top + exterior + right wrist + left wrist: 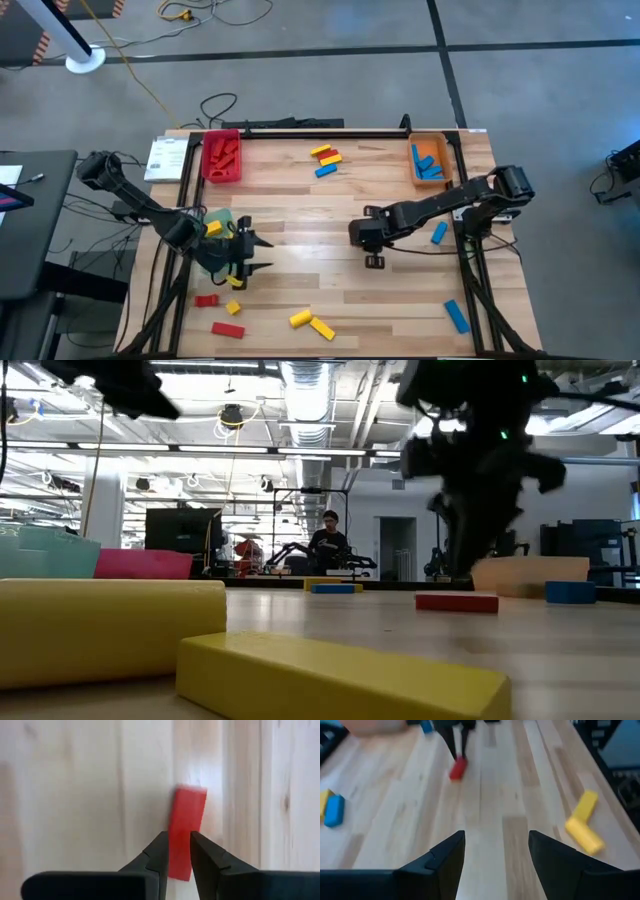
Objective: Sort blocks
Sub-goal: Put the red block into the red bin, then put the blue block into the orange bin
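I count three trays: red tray (221, 157) at far left, orange tray (428, 160) at far right, green tray (222, 225) under left arm. Loose blocks on table (300, 220): yellow, red, blue cluster (326, 160) at far middle; two blue near right edge; two red, several yellow along near edge. All small solid-colour blocks. Right gripper (178, 851) just above red block (186, 830) mid-table. Left gripper (496, 847) spread, holding nothing, over near-left table. Paper beside red tray: writing unreadable.
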Tool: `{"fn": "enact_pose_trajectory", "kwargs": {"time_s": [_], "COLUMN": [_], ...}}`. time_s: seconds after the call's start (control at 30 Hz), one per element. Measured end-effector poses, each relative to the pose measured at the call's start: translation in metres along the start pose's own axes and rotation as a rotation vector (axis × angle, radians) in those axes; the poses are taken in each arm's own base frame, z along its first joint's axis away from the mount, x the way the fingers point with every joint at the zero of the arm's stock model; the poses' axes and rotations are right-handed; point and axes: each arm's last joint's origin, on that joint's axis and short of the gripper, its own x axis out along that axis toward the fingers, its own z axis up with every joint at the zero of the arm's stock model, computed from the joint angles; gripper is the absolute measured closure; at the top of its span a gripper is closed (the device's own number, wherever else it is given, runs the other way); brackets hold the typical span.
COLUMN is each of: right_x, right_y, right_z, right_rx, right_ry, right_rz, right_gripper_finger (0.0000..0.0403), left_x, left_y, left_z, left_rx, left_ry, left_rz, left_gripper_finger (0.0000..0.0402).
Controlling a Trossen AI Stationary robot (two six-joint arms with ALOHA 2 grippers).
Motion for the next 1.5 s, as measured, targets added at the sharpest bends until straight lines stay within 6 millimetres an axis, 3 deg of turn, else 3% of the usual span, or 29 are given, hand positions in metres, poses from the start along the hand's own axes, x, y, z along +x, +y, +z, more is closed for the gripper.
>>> {"fn": "enact_pose_trajectory", "kwargs": {"time_s": [0.2,0.3,0.53,0.8,0.93,1.23,1.5], "right_x": [-0.022,-0.030,-0.022,-0.003,0.002,0.003,0.002], "right_y": [0.019,0.023,0.008,-0.011,-0.019,-0.014,-0.015], "right_z": [0.030,0.036,0.016,-0.008,-0.015,-0.010,-0.016], "right_rx": [-0.087,-0.102,0.011,0.095,0.148,0.139,0.140], "right_ry": [-0.180,-0.195,0.006,0.121,0.154,0.097,0.164], "right_rz": [0.045,0.051,-0.057,-0.103,-0.121,-0.050,-0.073], "right_gripper_finger": [0.0311,0.0311,0.0289,0.0160,0.0123,0.0117,0.0117], "left_x": [0.007,0.010,0.023,0.059,0.072,0.081,0.081], "left_y": [0.012,0.018,0.015,-0.002,-0.007,-0.008,-0.007], "left_z": [0.012,0.013,0.007,-0.012,-0.019,-0.023,-0.023], "left_rx": [0.013,0.013,0.036,0.096,0.109,0.150,0.163], "left_ry": [-0.080,-0.077,-0.020,0.078,0.101,0.106,0.106], "left_rz": [0.048,0.070,0.062,0.001,-0.023,-0.015,-0.013], "left_gripper_finger": [0.0187,0.0187,0.0187,0.0187,0.0187,0.0187,0.0187]}}
